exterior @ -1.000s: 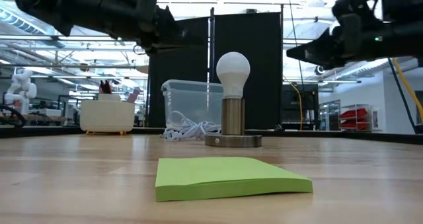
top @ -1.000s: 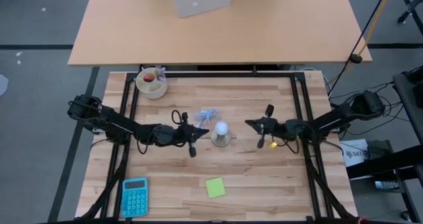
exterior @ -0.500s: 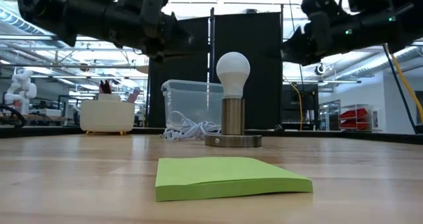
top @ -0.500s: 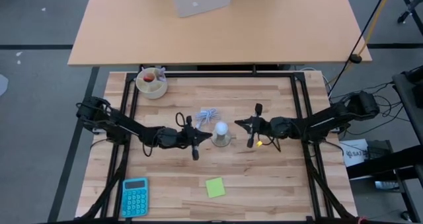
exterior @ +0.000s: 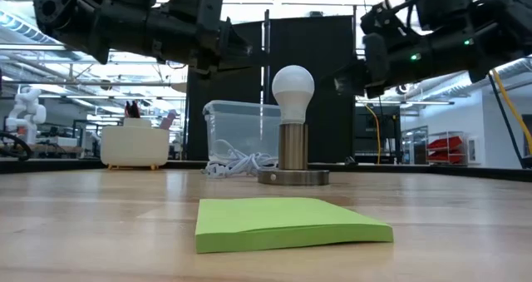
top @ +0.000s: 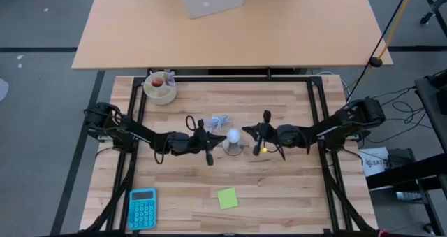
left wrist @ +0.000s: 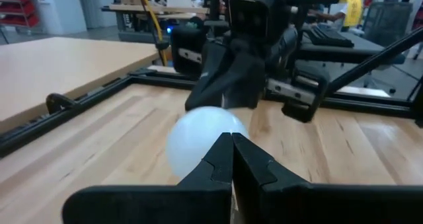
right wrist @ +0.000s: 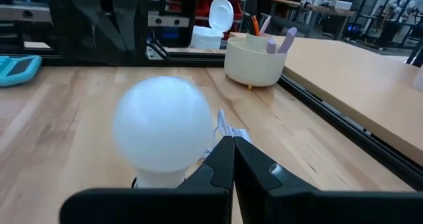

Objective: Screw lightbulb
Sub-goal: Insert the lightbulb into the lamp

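Two grippers flank one lightbulb (exterior: 293, 86), which stands upright with its base seated in a brass-coloured socket post on a round metal disc (exterior: 293, 177). Left gripper (top: 208, 144) and right gripper (top: 260, 139) each have their fingers pressed together, as both wrist views show, and neither touches the glass. The bulb lies directly ahead of each gripper's tip, between the two, at roughly their height in the low view. Seating in the socket keeps the bulb vertical with no support, so the globe is free to be approached from either side. With fingers closed, neither gripper can yet take the globe; a grasp would probably require spreading first.

Beyond the left gripper's tip and behind the bulb lies a coiled white cable (top: 219, 121). Nearer the camera in the low view sits a green sticky-note pad (exterior: 287, 222). A teal calculator (top: 142, 207) lies off to the left arm's side, and a cream pot of pens (top: 160, 87) stands at the far corner. The bench (top: 279, 188) is pale wood planks inside a black frame. Behind it are a clear plastic bin (exterior: 237, 132), a dark panel and a bright workshop.
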Tool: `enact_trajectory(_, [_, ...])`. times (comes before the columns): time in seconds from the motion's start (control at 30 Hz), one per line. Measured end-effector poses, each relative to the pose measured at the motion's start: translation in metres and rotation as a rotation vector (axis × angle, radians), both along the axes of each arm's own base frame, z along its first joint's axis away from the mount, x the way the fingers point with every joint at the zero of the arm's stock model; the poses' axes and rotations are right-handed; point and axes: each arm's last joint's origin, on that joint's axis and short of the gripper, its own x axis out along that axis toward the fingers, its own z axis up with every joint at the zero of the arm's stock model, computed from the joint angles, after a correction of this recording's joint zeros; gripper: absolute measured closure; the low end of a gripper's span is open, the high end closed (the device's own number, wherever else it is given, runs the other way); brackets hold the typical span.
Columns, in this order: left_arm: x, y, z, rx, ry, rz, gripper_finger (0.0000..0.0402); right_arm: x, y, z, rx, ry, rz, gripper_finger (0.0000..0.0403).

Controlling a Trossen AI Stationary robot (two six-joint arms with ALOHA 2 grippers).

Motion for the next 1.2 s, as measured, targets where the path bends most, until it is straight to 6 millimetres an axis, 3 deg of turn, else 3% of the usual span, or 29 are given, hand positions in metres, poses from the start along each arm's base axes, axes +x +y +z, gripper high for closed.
enact_trajectory(0.23, [0.001,0.000,0.000,0.005,0.014,0.000,0.0401,0.012,-0.002,0.003,-0.011,-0.009,-0.002,0.0403])
enact_trajectory(0.8, [0.001,-0.001,-0.006,-0.015,0.067,-0.019,0.0401,0.011,-0.005,0.001,-0.014,0.016,-0.016,0.0403])
enact_trajectory(1.2, [0.012,-0.005,-0.017,-0.015,0.099,-0.053,0.0401,0.011,-0.008,0.000,-0.014,0.025,-0.024,0.0403])
